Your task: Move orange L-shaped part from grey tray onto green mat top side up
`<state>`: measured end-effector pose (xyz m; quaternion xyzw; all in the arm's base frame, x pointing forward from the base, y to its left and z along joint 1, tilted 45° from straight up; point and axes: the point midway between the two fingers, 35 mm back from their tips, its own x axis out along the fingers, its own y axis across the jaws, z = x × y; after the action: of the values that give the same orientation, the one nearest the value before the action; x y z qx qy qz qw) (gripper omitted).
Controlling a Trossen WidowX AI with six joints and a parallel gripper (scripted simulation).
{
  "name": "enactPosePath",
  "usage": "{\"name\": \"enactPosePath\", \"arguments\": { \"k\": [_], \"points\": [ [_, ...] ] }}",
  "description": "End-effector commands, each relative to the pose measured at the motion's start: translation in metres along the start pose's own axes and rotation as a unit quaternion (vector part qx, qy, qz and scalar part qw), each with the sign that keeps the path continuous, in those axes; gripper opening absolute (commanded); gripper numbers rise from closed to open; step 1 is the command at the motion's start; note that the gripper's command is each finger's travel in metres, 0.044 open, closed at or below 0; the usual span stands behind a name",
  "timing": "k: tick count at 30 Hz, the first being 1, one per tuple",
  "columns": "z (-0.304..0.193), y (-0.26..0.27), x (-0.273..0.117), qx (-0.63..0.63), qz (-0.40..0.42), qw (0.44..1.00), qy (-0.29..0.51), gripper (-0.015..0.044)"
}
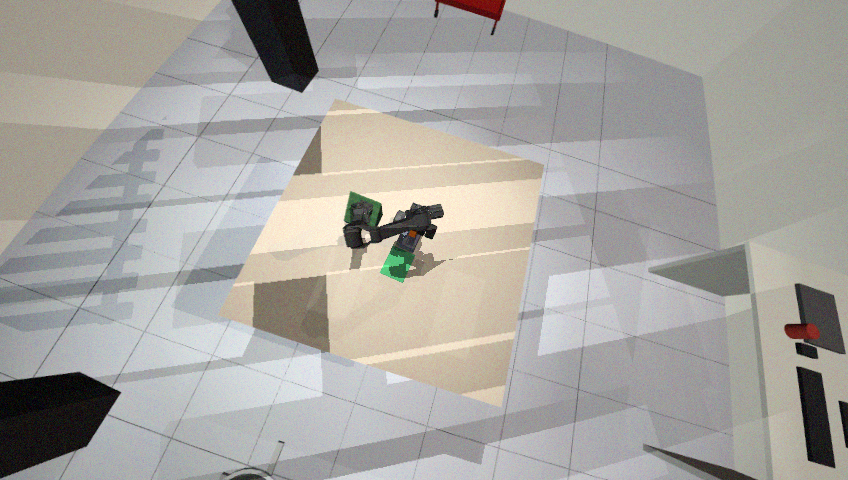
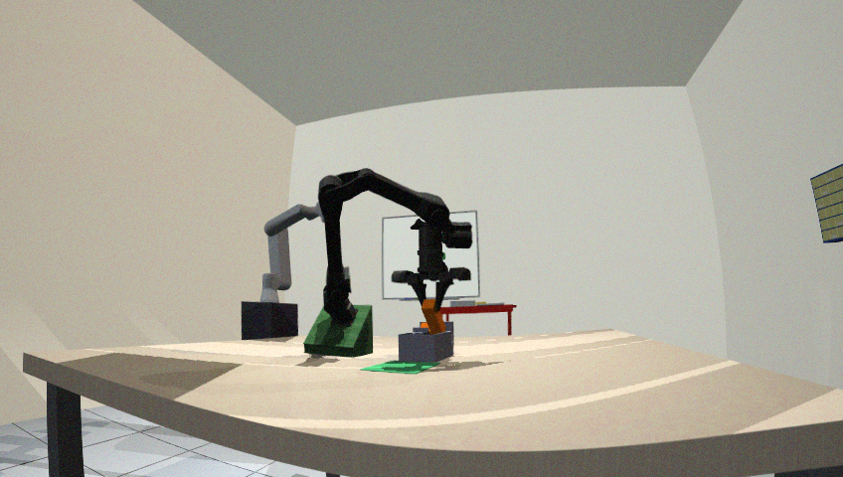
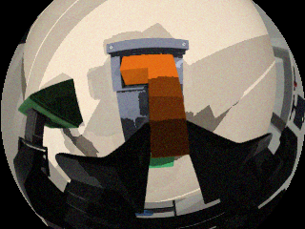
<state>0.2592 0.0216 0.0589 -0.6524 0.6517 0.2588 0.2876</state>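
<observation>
The gripper (image 2: 430, 300) was clamped on one end of the orange L-shaped part (image 2: 433, 322); the part hung tilted from the fingers, its lower end at the top of the grey tray (image 2: 422, 347), seemingly just above the pocket; the green mat (image 2: 397, 367) lay flat on the desk (image 2: 532, 384), just beside the tray.

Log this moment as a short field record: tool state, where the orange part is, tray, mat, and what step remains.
tool: shut on the orange part's raised end
orange part: tilted, upper end pinched, lower end at the tray top, partly lifted out
grey tray: on the table, beside the mat
green mat: flat on the table, nothing on it
arm: reaching down over the tray
remaining: carry the part to the mat, lay it flat, release
</observation>
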Motion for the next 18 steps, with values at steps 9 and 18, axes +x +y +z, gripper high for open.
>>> {"name": "enactPosePath", "arguments": {
  "k": [9, 18],
  "points": [
    [0.001, 0.0, -0.019, 0.003, 0.0, 1.0, -0.005, 0.0],
    [0.001, 0.0, -0.034, 0.003, 0.0, 1.0, -0.005, 0.0]
  ]
}}
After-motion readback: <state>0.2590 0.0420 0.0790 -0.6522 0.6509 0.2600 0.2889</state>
